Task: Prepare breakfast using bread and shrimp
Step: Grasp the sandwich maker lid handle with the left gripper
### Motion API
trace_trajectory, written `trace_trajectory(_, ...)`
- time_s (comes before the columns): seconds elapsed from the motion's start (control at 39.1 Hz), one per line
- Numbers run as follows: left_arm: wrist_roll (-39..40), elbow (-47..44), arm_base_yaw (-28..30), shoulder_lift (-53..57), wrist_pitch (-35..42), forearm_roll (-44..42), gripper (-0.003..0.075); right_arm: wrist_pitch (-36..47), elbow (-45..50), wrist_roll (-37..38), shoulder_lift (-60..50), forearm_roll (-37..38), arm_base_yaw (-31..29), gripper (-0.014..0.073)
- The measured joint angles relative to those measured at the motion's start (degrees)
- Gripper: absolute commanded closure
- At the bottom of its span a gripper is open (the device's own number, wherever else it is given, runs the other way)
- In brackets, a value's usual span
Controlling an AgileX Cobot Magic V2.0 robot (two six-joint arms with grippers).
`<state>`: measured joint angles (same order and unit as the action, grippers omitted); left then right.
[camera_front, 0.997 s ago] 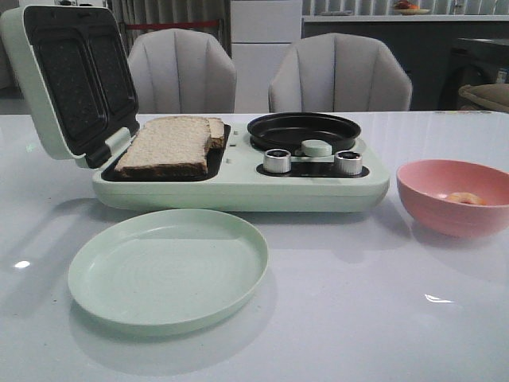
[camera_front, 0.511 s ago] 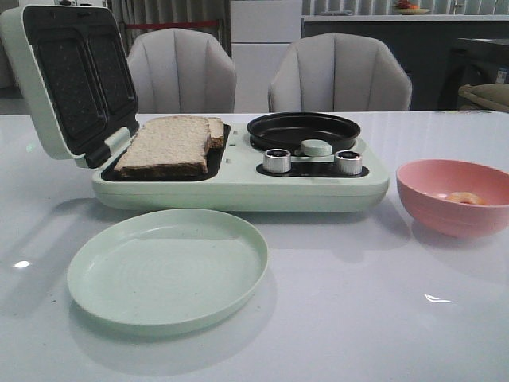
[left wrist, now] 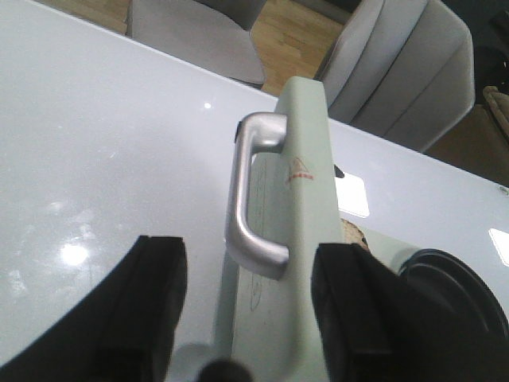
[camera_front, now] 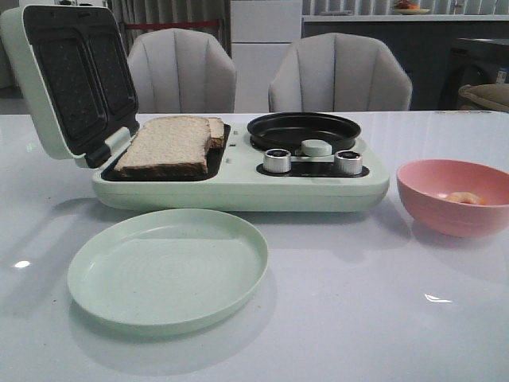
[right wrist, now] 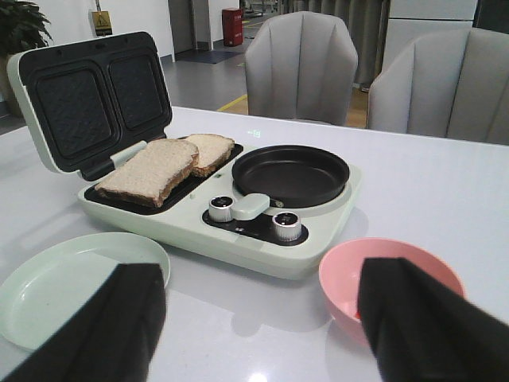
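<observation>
Two slices of bread (camera_front: 167, 145) lie in the open sandwich tray of the mint breakfast maker (camera_front: 238, 191); they also show in the right wrist view as bread (right wrist: 151, 181). A pale orange shrimp (camera_front: 465, 198) rests in the pink bowl (camera_front: 445, 216) at the right. My left gripper (left wrist: 250, 318) is open, hovering over the raised lid's silver handle (left wrist: 250, 199) with a finger on either side, apart from it. My right gripper (right wrist: 262, 326) is open above the table in front of the maker, between the plate and the pink bowl (right wrist: 350, 274). Neither gripper shows in the front view.
A mint plate (camera_front: 167, 270) lies in front of the maker. The lid (camera_front: 67, 79) stands open at the left. A round black pan (camera_front: 302, 130) and two silver knobs (camera_front: 277, 161) sit on the maker's right half. Two grey chairs (camera_front: 181, 72) stand behind the table.
</observation>
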<state>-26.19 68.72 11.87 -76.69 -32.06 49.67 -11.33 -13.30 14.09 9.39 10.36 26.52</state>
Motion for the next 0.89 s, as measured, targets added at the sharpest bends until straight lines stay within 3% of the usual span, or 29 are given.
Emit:
trace_trajectory(0.36,-1.5,12.4,1.2,-16.4,-7.2,8.2,0.0314,0.0,0.0,0.1,0.0,0.0,0.0,-0.0006)
trace_trajectory(0.79,-7.3,13.5,1.3,-26.5,-11.3,20.3,0.0318,0.0,0.0,0.1,0.0,0.0,0.0,-0.0006)
trace_trajectory(0.89,-9.7,13.5,1.3,-28.1,-13.0,23.9,0.0377,0.0,0.0,0.1,0.0,0.0,0.0,-0.0006)
